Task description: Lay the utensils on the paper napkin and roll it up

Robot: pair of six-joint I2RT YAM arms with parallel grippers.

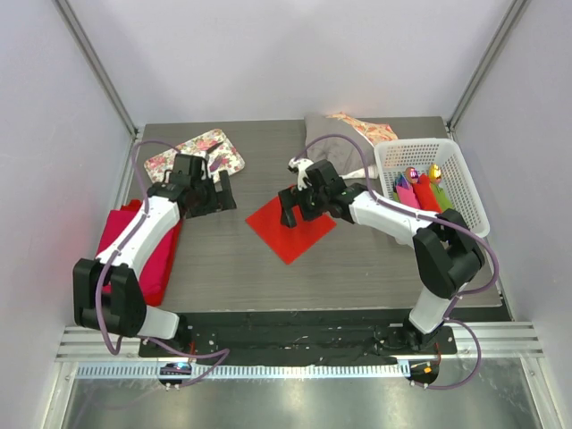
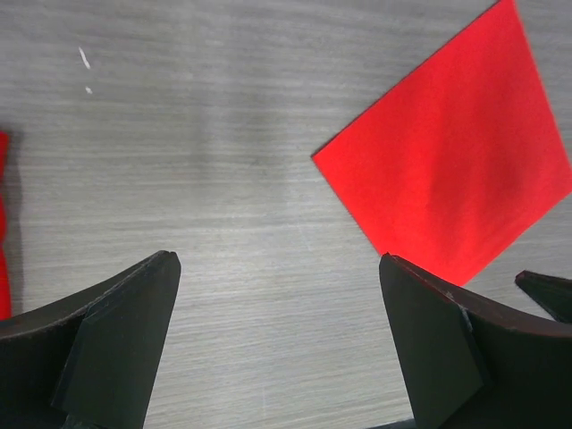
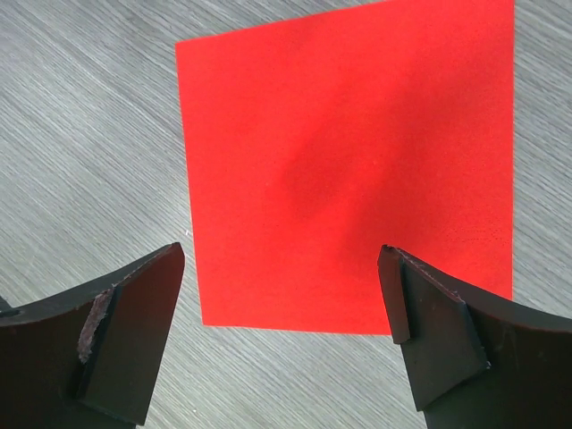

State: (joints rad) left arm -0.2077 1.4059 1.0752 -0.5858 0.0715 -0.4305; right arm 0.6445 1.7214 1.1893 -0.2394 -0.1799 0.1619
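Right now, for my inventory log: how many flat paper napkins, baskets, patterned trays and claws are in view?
Paper napkin: 1
Basket: 1
Patterned tray: 1
Claws: 2 (left claw, right claw)
Total: 5

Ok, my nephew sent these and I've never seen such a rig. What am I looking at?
Two white robot arms stand at the near edge of a grey table. The wide picture is from a camera above and behind them; the other two are from cameras on their wrists, so the dark shapes there are each arm's own fingers. The left gripper and right gripper are open, holding nothing. A red paper napkin lies flat under the right one. Also there: a white basket, a floral tray, a magenta cloth stack.
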